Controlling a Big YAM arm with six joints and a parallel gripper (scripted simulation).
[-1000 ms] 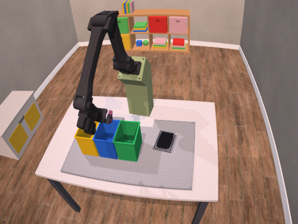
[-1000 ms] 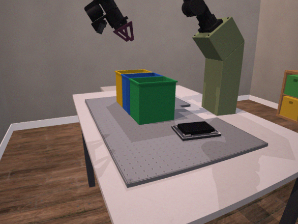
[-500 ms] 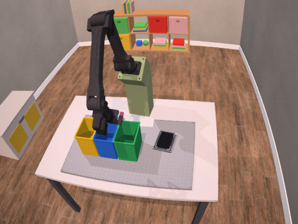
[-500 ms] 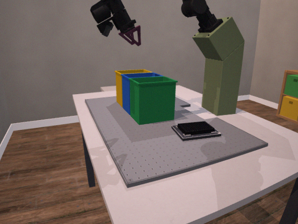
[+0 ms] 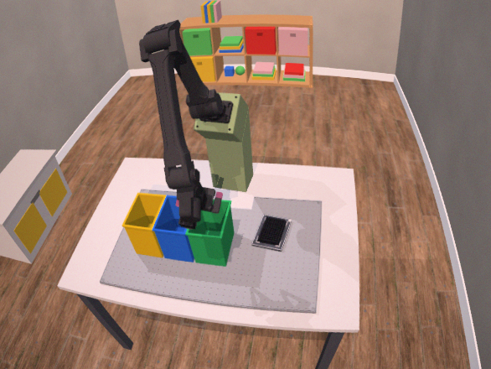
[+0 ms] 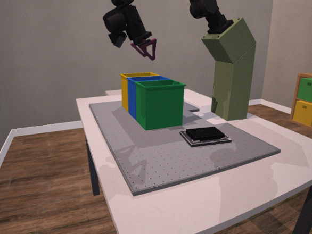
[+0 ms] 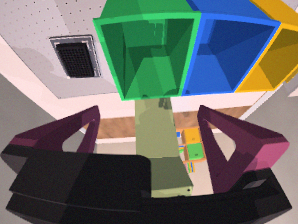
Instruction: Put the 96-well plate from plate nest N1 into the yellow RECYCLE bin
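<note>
The black 96-well plate (image 5: 272, 231) (image 6: 204, 133) (image 7: 75, 58) lies flat in the plate nest N1 (image 5: 254, 244) (image 6: 211, 142) on the grey board, right of the bins. The yellow bin (image 5: 143, 228) (image 6: 124, 90) (image 7: 268, 4), the blue bin (image 5: 173, 241) (image 6: 131, 98) and the green bin (image 5: 211, 249) (image 6: 162, 106) (image 7: 143, 8) stand upright in a row, touching. My gripper (image 5: 198, 200) (image 6: 149, 51) (image 7: 148, 110) is open and empty. It hangs well above the bins, over the green and blue ones, and is far from the plate.
The grey perforated board (image 5: 251, 285) (image 6: 159, 165) covers most of the white table (image 5: 339, 293). The arm's olive pedestal (image 5: 230, 155) (image 6: 231, 88) stands behind the bins. A shelf (image 5: 251, 50) and a cabinet (image 5: 29, 205) stand off the table.
</note>
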